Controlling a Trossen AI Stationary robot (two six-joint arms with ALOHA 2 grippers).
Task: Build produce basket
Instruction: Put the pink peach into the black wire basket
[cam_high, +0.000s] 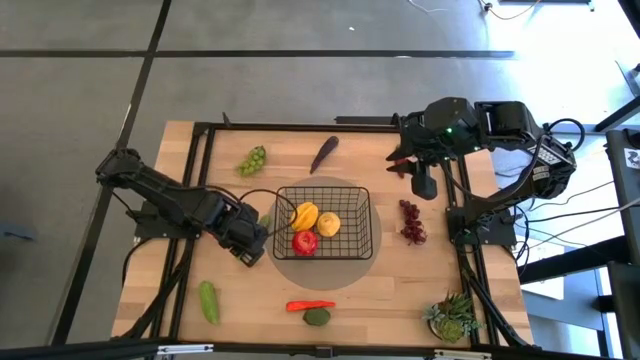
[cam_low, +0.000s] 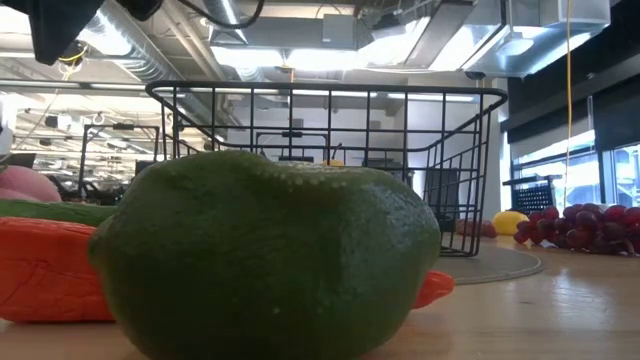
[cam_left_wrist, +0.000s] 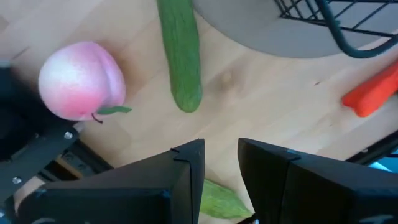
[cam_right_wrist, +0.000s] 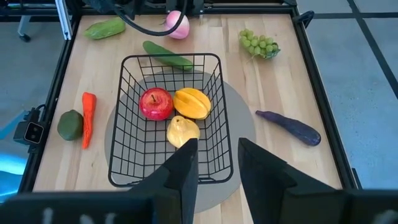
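Peach (cam_left_wrist: 81, 79) beside left fingers (cam_left_wrist: 186, 171), untouched

L arm: bent low, left gripper (cam_high: 258, 247) fingers slightly parted, empty | R arm: raised at far right, right gripper (cam_right_wrist: 214, 163) slightly parted, empty

The high view looks straight down on the whole counter (cam_high: 400, 275). The low view sits at counter level, close behind a green fruit (cam_low: 265, 255). Each wrist view peers past its own claw. High, low and right wrist views share the basket (cam_right_wrist: 219, 106).
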